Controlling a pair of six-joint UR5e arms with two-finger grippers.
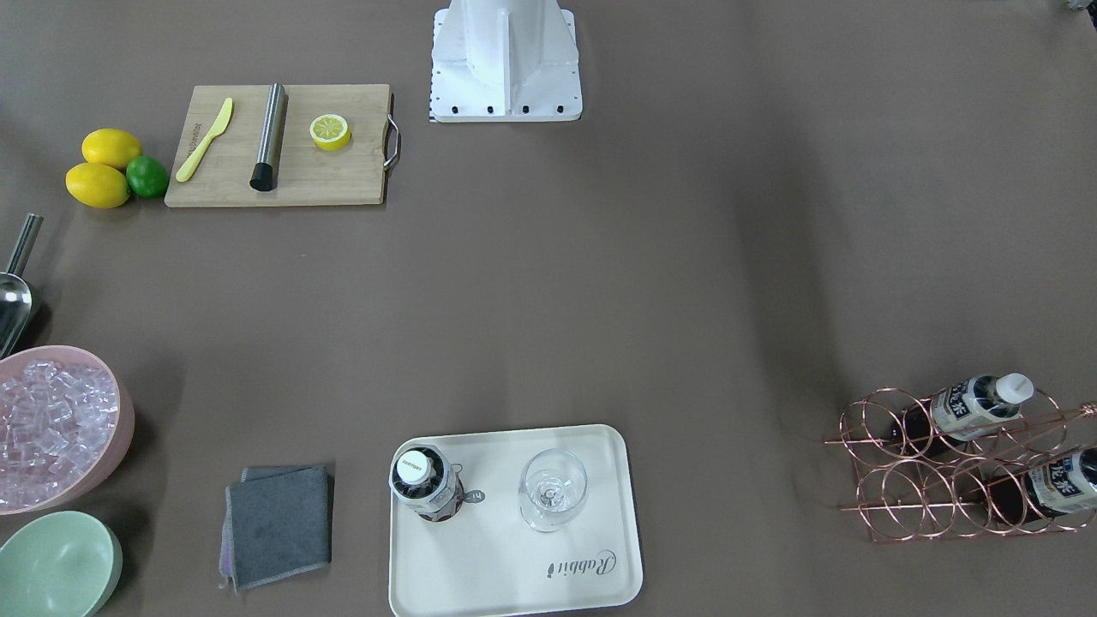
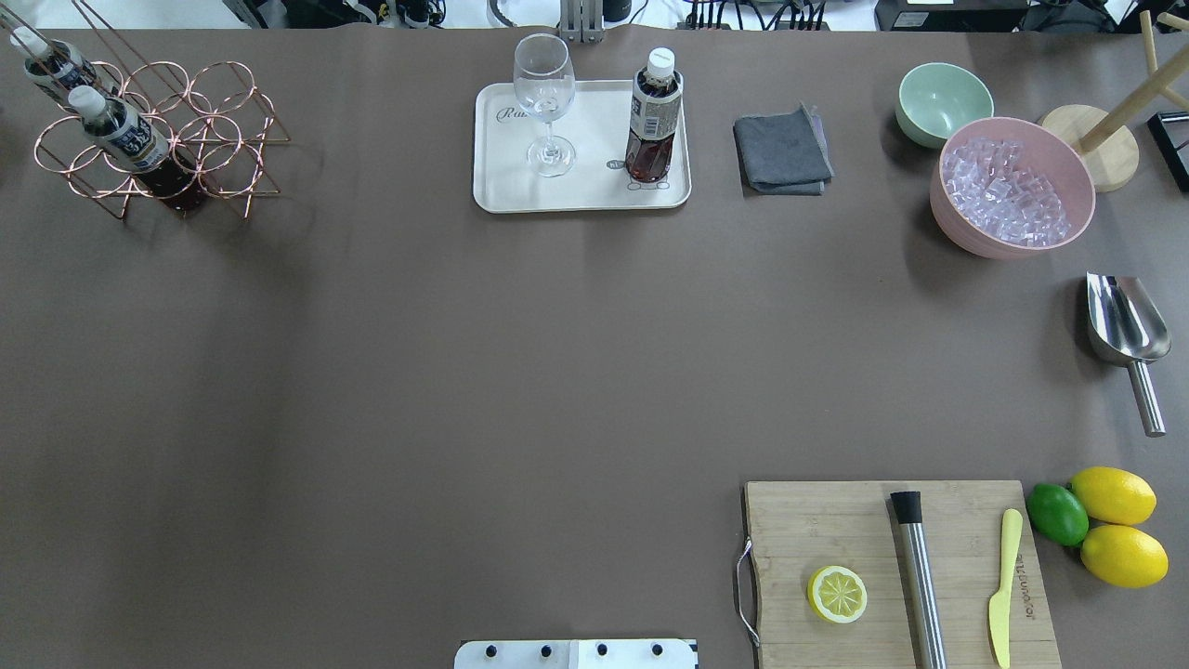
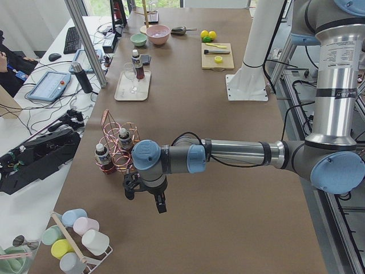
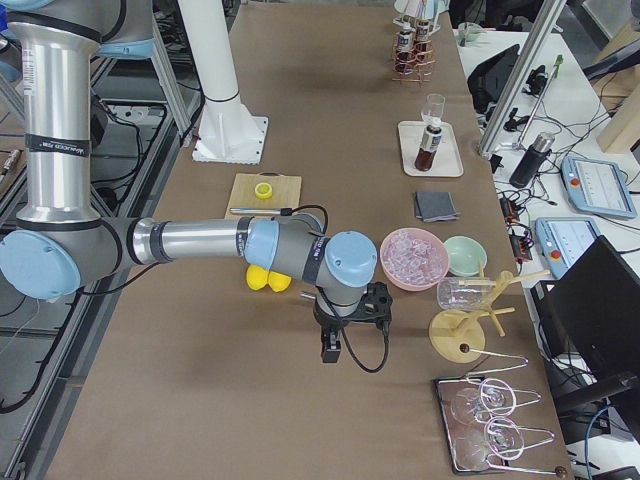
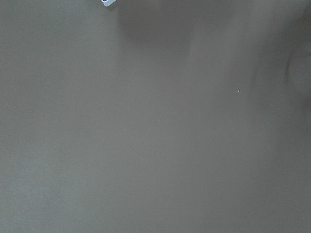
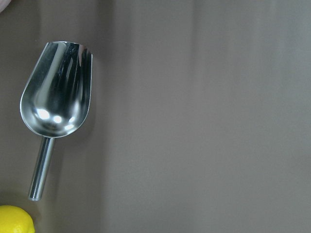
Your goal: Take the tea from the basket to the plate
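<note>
One tea bottle (image 1: 426,482) stands upright on the cream tray (image 1: 514,574), beside a wine glass (image 1: 553,490); it also shows in the overhead view (image 2: 655,116) on the tray (image 2: 594,193). Two more tea bottles (image 2: 121,130) (image 2: 46,60) lie in the copper wire basket (image 2: 253,93) at the far left corner. My left gripper (image 3: 145,197) hangs over bare table near the basket (image 3: 114,151). My right gripper (image 4: 345,335) hangs near the pink bowl. Both show only in the side views, so I cannot tell whether they are open or shut.
A grey cloth (image 2: 782,153), green bowl (image 2: 943,102), pink bowl of ice (image 2: 1012,186) and metal scoop (image 6: 56,97) lie on the right. A wooden cutting board (image 2: 892,576) with half lemon, muddler and knife sits front right, with lemons and a lime (image 2: 1057,513) beside it.
</note>
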